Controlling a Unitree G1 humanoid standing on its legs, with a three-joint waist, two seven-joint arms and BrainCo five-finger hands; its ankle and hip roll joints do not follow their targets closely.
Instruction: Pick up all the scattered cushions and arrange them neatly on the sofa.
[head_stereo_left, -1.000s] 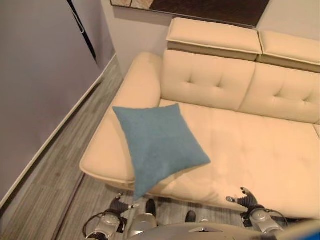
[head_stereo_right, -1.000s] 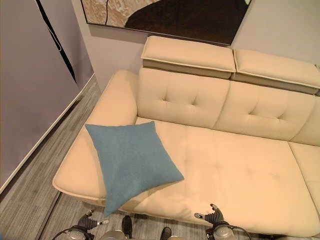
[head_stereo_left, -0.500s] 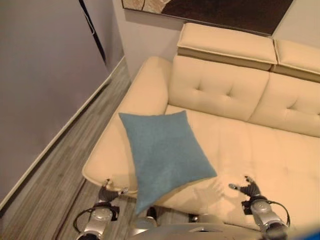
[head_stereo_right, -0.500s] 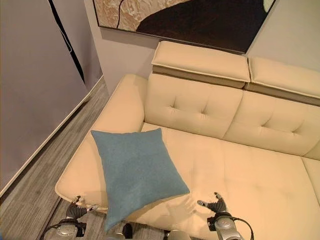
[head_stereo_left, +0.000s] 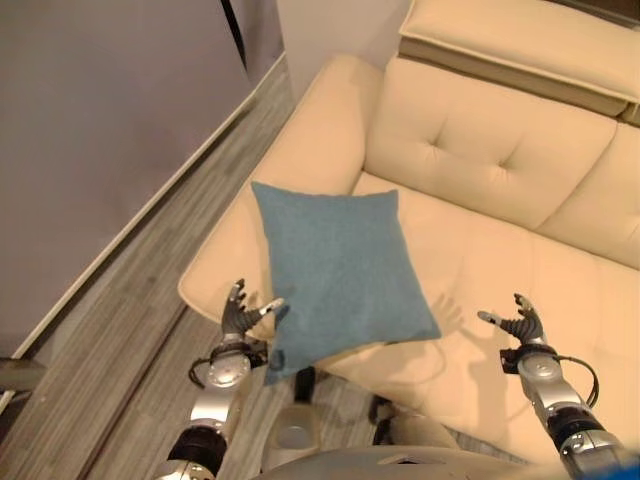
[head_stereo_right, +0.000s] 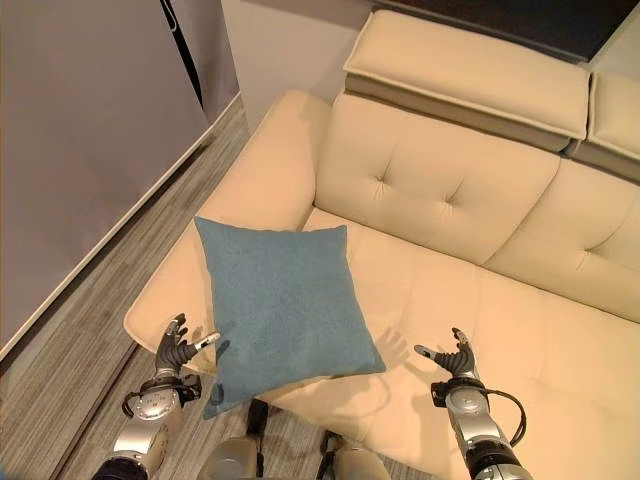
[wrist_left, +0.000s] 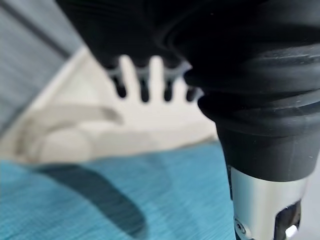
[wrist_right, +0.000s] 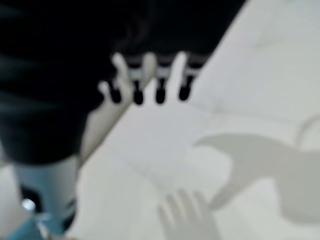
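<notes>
Left eye view: our left hand (head_stereo_left: 238, 318) and right hand (head_stereo_left: 518, 325), fingers spread, flank the blue cushion (head_stereo_left: 340, 270) on the sofa (head_stereo_left: 520, 260).

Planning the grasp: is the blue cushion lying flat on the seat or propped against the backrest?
Flat. The blue cushion lies on the sofa seat, one corner overhanging the front edge, clear of the backrest.

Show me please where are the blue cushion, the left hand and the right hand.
blue cushion (head_stereo_right: 282, 300), right eye view, middle of its face.
left hand (head_stereo_right: 176, 347), right eye view, on the palm.
right hand (head_stereo_right: 456, 362), right eye view, on the palm.
</notes>
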